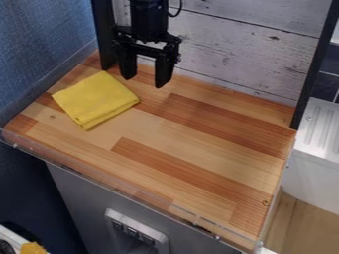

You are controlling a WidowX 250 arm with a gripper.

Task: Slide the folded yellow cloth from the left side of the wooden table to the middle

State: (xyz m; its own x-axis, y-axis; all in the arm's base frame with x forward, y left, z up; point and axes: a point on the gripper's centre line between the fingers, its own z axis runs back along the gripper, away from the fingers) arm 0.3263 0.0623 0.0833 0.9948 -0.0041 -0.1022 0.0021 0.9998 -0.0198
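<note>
1. The blue panel (39, 54) runs along the left side of the tabletop (205, 144). The cloth (94, 98) lies near it, folded and flat at the back left, so a push leftward might crumple it against that side.
2. The cloth's stacked layers show along its near right edge. A shallow pinch there would probably catch only the upper layers, letting the fold open or the lower ones slip. Being soft and low, it might also bunch up, or let the tips press on the wood.
3. The left post (103, 37) stands just beside the gripper (145, 74) in this view; a sideways swing that way might knock it.
4. The jaws hang open, right of and behind the cloth, with nothing between them. Coming down straight from there, they would likely miss it and meet bare wood.
5. The board wall (232, 52) rises behind the gripper. With little apparent room, a backward drift or tilt could scrape it.
</note>
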